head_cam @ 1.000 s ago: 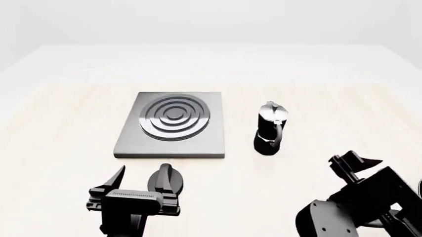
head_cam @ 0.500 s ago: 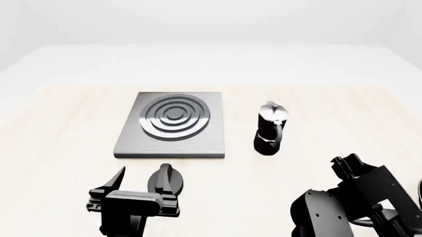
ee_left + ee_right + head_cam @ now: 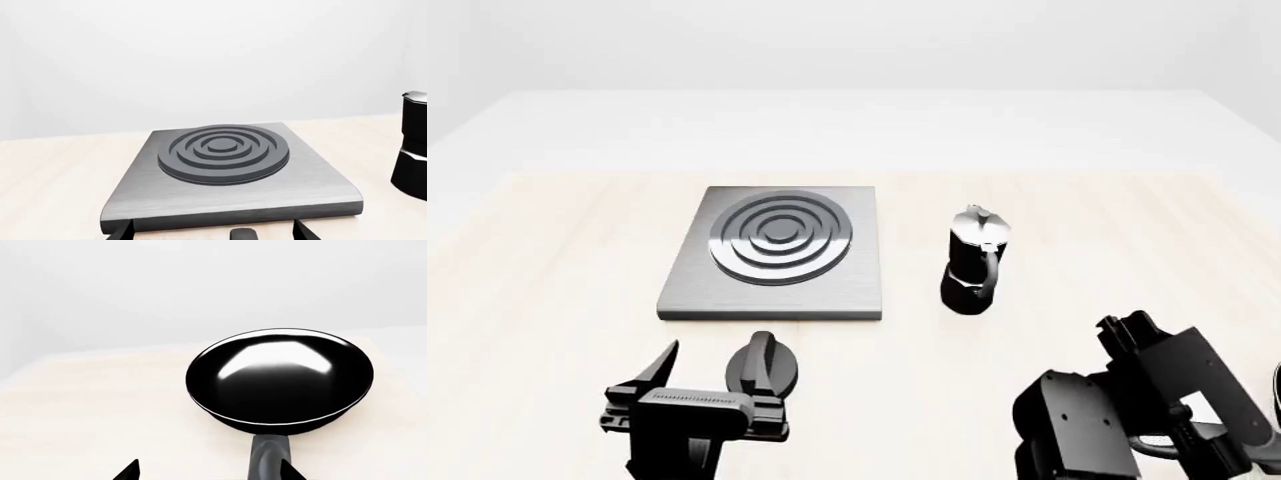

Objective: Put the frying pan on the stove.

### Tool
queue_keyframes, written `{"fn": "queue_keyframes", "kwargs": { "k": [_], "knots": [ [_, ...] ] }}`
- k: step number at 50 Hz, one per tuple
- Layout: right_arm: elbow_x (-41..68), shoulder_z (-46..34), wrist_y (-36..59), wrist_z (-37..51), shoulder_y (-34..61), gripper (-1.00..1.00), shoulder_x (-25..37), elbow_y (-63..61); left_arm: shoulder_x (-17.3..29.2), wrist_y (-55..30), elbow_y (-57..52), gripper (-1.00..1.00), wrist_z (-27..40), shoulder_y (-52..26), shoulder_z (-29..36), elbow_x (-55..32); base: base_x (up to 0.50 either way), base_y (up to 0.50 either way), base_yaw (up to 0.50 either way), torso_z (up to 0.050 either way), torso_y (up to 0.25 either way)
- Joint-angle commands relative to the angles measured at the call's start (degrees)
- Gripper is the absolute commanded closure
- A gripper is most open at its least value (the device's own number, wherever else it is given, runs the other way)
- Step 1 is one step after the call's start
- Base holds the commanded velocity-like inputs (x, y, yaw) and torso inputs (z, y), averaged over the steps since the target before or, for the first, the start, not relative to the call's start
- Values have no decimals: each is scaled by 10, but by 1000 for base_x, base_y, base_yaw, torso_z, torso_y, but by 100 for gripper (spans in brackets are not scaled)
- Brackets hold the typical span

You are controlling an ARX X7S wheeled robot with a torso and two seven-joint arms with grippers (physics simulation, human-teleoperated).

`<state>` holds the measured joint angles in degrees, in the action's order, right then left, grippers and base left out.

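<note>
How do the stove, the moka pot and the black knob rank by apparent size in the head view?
1. Stove, clearly largest.
2. Moka pot.
3. Black knob, looking a little smaller than the pot, though it sits nearer the camera, so that order is less sure.

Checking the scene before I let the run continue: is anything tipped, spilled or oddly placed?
Nothing stands out. The stove lies flat with its burner bare, the moka pot stands upright beside it, the knob sits in front, and the frying pan rests level and empty before the right claw.
</note>
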<state>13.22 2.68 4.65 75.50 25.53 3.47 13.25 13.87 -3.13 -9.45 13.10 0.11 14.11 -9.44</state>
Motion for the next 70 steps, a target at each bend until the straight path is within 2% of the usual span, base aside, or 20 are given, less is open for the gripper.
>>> {"fn": "queue_keyframes", "kwargs": {
  "k": [1,37,70],
  "knots": [
    [7,0,-17,6,20,-100,5,46,2,1,3,-100,3,-2,2,-3,0,0,0,0,0],
    [16,-10,-39,16,51,-100,15,120,10,1,1,-100,13,-2,9,-9,0,0,0,0,0],
    [28,1,-47,13,28,-100,40,142,14,2,-1,-100,20,-4,19,-13,0,0,0,0,0]
  ]
}}
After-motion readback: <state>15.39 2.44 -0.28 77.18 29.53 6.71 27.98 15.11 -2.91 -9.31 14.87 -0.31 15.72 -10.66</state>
